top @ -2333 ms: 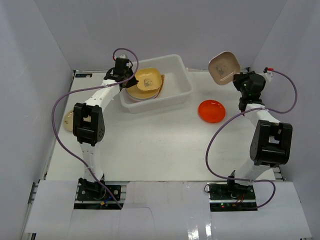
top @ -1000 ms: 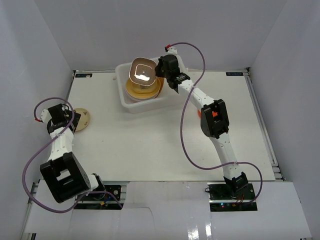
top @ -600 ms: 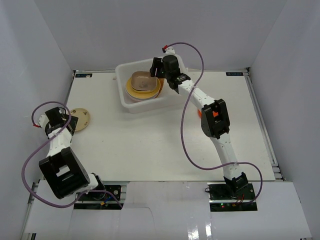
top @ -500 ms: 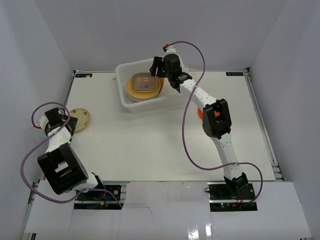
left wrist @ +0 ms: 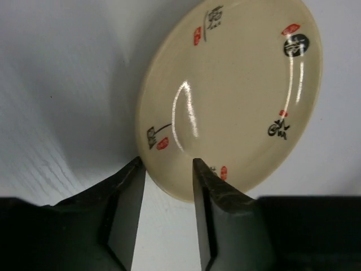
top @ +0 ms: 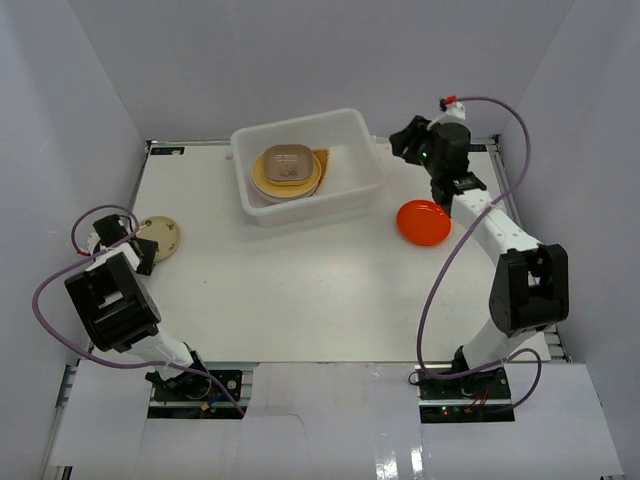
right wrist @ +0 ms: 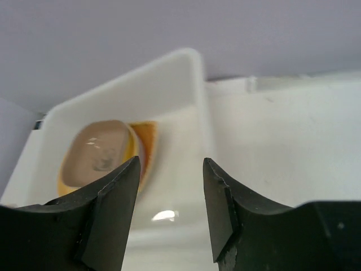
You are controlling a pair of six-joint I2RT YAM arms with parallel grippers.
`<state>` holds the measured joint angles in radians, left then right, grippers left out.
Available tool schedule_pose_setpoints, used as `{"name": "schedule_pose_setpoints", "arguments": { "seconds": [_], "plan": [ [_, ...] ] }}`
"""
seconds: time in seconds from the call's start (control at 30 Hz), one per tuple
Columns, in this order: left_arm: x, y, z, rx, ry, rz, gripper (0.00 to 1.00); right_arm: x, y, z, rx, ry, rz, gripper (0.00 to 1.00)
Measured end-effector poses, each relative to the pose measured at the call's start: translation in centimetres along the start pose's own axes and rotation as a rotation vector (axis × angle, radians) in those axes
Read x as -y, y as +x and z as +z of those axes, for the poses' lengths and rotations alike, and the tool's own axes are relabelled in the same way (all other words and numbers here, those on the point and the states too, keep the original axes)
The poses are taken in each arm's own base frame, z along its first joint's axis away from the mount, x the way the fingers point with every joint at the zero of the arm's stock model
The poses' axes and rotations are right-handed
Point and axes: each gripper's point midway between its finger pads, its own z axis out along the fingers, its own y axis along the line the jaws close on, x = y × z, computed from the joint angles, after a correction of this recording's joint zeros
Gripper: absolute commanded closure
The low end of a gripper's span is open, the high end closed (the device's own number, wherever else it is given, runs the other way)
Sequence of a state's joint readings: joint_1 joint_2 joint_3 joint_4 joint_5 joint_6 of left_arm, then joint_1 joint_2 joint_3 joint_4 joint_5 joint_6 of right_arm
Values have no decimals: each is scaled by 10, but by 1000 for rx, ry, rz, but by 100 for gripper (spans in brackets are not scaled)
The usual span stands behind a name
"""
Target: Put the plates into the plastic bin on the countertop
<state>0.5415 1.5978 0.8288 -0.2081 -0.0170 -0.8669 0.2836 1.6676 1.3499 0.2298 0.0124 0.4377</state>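
The plastic bin stands at the back of the countertop and holds a stack of plates, a brown squarish plate on top. In the right wrist view the bin lies ahead with the brown plate inside. My right gripper hovers right of the bin, open and empty. A red-orange plate lies below it on the counter. At the far left lies a cream plate. My left gripper is open, its jaws straddling that plate's near rim.
White walls enclose the countertop on three sides. An orange woven tray peeks out beside the stack in the bin. The left arm's base link sits close to the left edge, its purple cable looping beside it.
The right gripper let the brown plate drop onto the stack, opened and swung back right, away from the bin. The left gripper reached the cream plate and its jaws narrowed around the rim.
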Motion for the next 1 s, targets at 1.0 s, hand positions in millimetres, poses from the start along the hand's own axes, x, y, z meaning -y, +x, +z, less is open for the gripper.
{"name": "schedule_pose_setpoints", "arguments": {
  "seconds": [1.0],
  "plan": [
    [43,24,-47,-73,285,39,100,259,174,-93,-236,387,519,60]
  ]
}}
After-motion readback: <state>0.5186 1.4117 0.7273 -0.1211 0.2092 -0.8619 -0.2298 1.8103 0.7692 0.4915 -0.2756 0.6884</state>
